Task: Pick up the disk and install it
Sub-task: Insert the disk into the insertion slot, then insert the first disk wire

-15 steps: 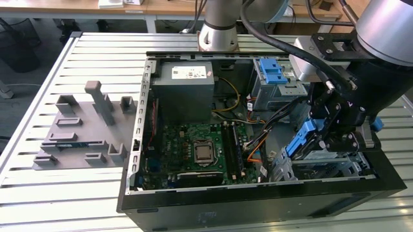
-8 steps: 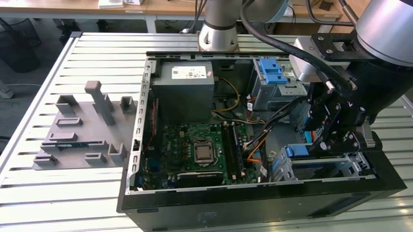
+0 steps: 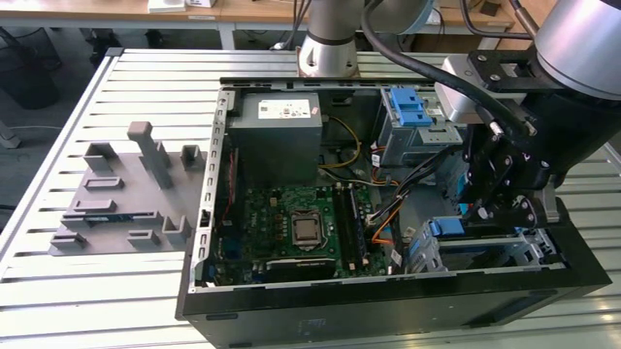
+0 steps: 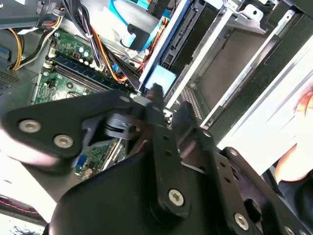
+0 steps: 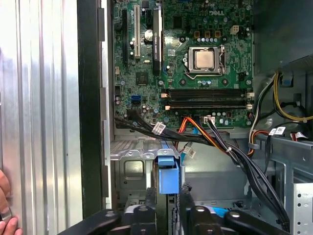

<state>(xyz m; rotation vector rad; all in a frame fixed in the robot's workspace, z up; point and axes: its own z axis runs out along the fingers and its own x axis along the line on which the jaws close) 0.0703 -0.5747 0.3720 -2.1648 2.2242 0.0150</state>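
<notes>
The disk (image 3: 449, 227) stands on edge in the lower metal drive cage (image 3: 529, 251) at the case's corner, at the exterior view's right, its blue carrier tab sticking out. My gripper (image 3: 490, 214) hangs right over that cage. In the first wrist view the black fingertips (image 5: 149, 200) flank the disk's blue tab (image 5: 167, 178), closed in on the carrier's thin sides. In the second wrist view the gripper (image 4: 169, 105) sits just behind the blue tab (image 4: 161, 78), and the disk's dark edge runs on into the cage.
The open case holds a motherboard (image 3: 301, 225), a grey power supply (image 3: 276, 127) and a blue-latched upper cage (image 3: 412, 113). Cable bundles (image 5: 230, 147) cross close to the gripper. A grey fixture (image 3: 126, 196) lies on the slatted table. A person's hand (image 5: 5, 215) rests at the case's outer side.
</notes>
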